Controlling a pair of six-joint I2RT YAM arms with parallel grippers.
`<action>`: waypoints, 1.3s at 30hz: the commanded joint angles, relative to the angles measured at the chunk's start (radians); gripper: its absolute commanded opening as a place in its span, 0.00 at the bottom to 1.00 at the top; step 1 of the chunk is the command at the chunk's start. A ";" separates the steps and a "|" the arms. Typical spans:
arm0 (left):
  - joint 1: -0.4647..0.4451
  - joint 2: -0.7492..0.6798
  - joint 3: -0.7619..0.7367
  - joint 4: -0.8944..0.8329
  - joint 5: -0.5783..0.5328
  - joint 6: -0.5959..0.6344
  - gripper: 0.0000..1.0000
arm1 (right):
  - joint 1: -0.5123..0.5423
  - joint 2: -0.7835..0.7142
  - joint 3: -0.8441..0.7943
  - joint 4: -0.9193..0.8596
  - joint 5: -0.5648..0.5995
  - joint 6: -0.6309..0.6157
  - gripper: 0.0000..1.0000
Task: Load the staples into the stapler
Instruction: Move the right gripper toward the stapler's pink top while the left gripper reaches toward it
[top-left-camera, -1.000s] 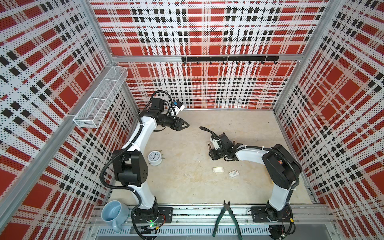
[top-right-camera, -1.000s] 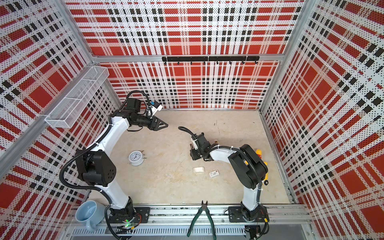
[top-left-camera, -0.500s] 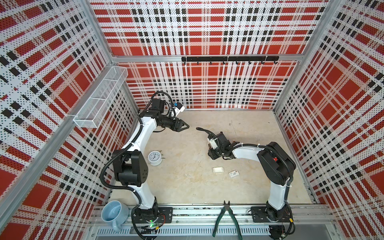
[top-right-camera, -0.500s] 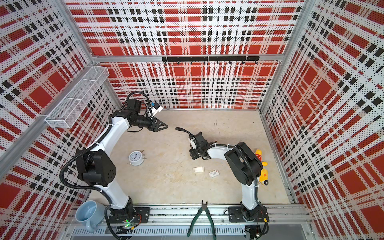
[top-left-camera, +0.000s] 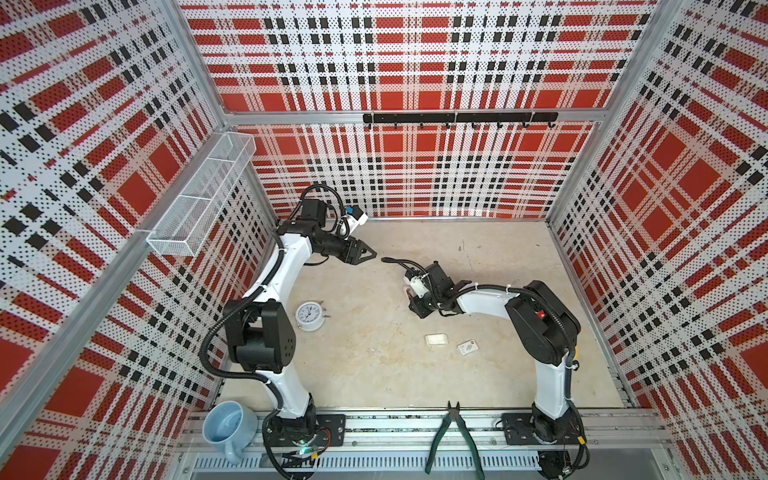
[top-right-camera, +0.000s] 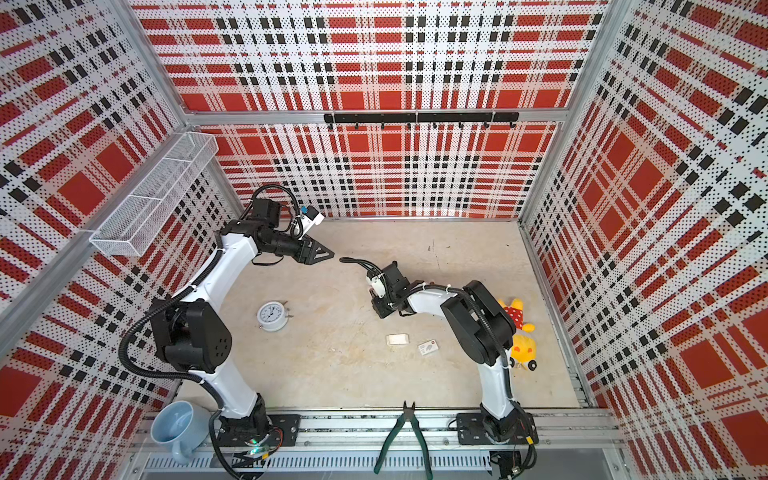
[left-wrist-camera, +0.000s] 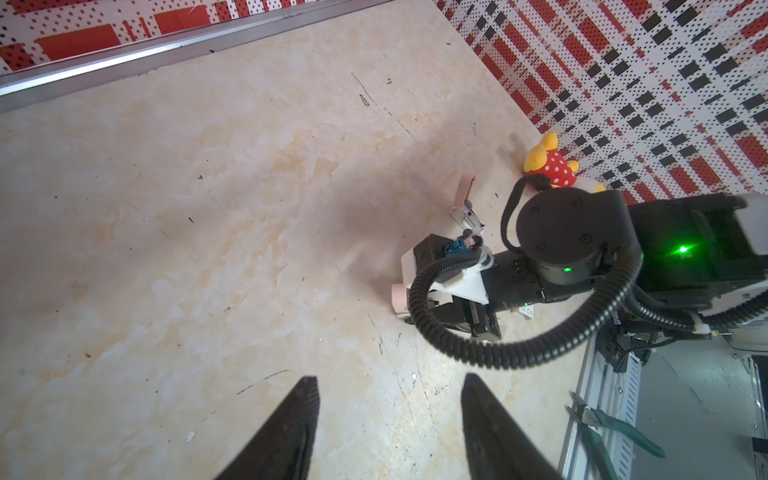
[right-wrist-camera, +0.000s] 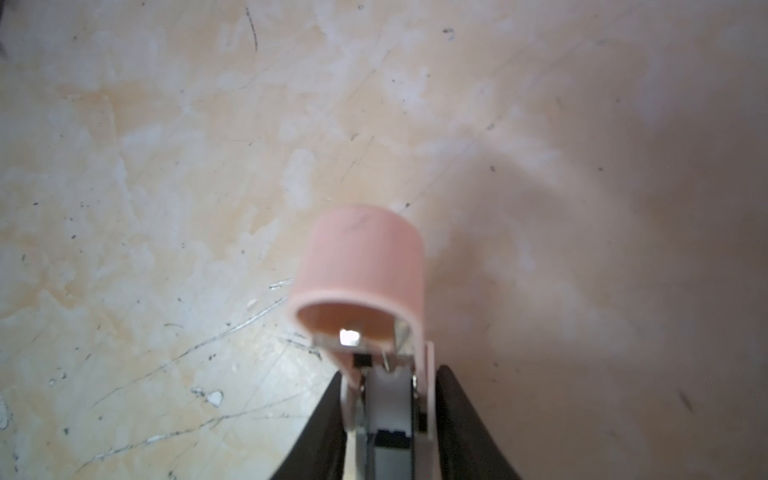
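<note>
Right pincer (right-wrist-camera: 390, 376) is clamped narrow on the pink stapler (right-wrist-camera: 361, 257), one finger on each flank, low over the worktop (top-left-camera: 374, 374). The left wrist view shows the stapler's lid hinged up, so the magazine looks open. Left pincer (top-left-camera: 368, 253) is wide and empty, up near the back wall.

Staples (top-left-camera: 436, 339) lie loose on the worktop towards the front rail, just beside the white sleeve (top-left-camera: 468, 347) and apart from the stapler.

Judgement: the step in hand is securing the stapler. The grip should sit square on the flanks with no squeeze on the lid, and the channel should face up for the left arm. A skewed hold would likely twist once a strip pushes in.

Surface is beige, marbled, scratched and flat. Walls are plaid perforated panels, with a wire basket (top-left-camera: 199, 208) on the left wall and a hook rail (top-left-camera: 457, 118) at the back. Clock (top-left-camera: 309, 316), cup (top-left-camera: 228, 426), pliers (top-left-camera: 455, 440) and plush toy (top-right-camera: 519, 332) sit well apart from the stapler.
</note>
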 joint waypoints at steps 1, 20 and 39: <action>0.013 -0.021 -0.016 -0.023 -0.002 0.021 0.58 | 0.023 0.041 0.035 -0.022 -0.052 -0.056 0.37; -0.009 0.076 0.057 -0.087 -0.096 0.148 0.58 | -0.042 -0.257 -0.045 -0.056 -0.102 0.136 0.46; -0.167 0.272 0.078 -0.032 -0.153 -0.230 0.47 | -0.072 -0.309 -0.351 0.195 -0.321 0.729 0.26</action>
